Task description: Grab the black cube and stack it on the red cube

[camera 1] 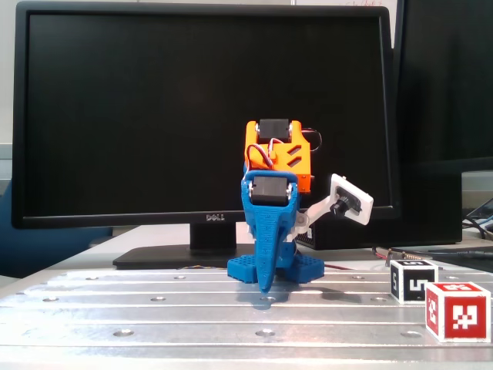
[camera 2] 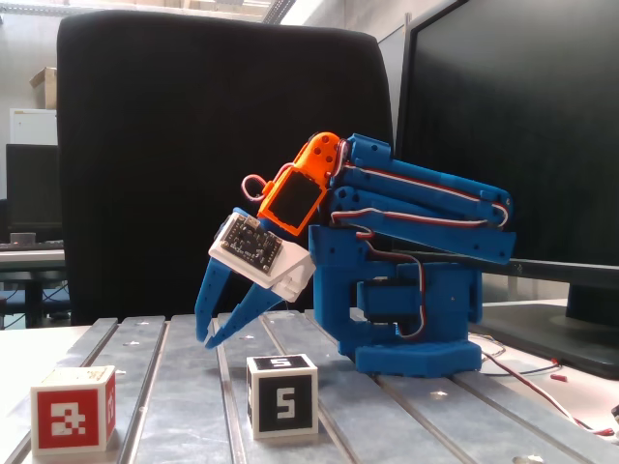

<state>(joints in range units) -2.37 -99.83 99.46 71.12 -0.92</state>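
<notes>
Folded low over its blue base, with the gripper (camera 2: pixel 206 340) pointing down at the slotted metal table (camera 2: pixel 174 387) and hovering just above it. Fingers closed, nothing between them, as far as a fixed view from the side lets on; from the front, tips (camera 1: pixel 266 285) overlapped and hard to read. Black cube (camera 2: pixel 281 395) resting on the table near the fingertips, apart from them. Red cube (camera 2: pixel 73 408) further left in that same view, well clear of the black one. Seen from the front, black cube (camera 1: pixel 413 280) just behind red cube (camera 1: pixel 457 310), both at the right edge. Dark monitor (camera 1: pixel 200 108) standing behind the arm.
</notes>
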